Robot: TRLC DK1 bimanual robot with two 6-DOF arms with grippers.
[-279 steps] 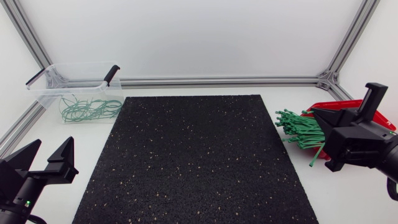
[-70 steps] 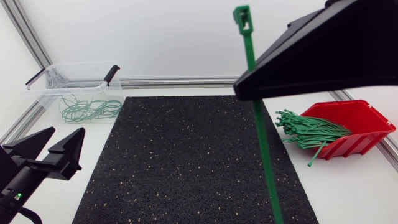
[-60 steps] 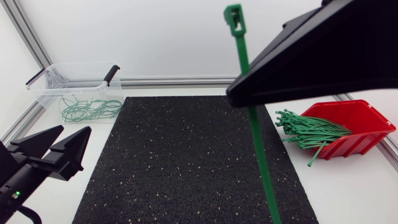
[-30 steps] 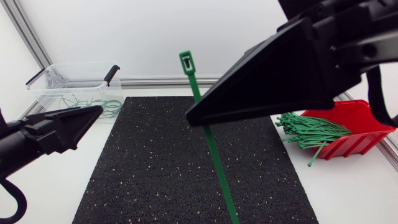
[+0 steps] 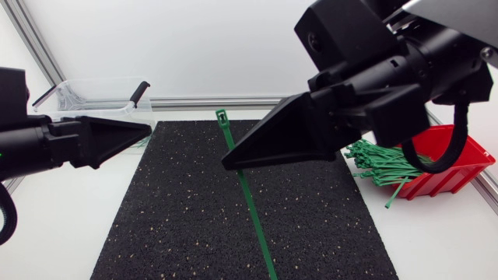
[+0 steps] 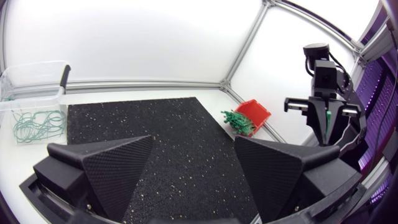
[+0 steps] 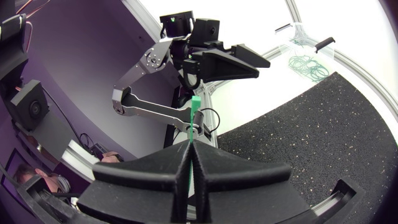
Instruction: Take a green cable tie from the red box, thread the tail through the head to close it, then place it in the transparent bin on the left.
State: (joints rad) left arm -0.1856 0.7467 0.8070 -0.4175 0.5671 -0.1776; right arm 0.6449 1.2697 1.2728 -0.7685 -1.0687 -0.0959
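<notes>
A single green tie (image 5: 252,210) is clamped in the right gripper (image 5: 229,162), whose two fingers are pressed onto it from both sides. In the right wrist view the strip is seen pinched in the seam between the fingers, with its head standing out ahead of them. The tie is straight and not threaded: a short stretch with the head is shown on one side of the fingers, and the long tail on the other. It is carried in the air over the black mat (image 5: 179,218), about midway across it. The left gripper (image 5: 146,127) is raised as well; in the left wrist view its fingers are seen spread apart with nothing between them. Its tip is pointed towards the head of the tie, with a gap left between the two. The red box (image 5: 455,155) is set on the table (image 5: 70,225) to the right of the mat, tipped with its mouth towards the mat, and a bundle (image 5: 381,163) of green ties is spilled out of that mouth. The clear bin (image 6: 25,74) is placed at the far left, beyond the mat's corner, and closed green loops (image 6: 37,121) are laid in it.
</notes>
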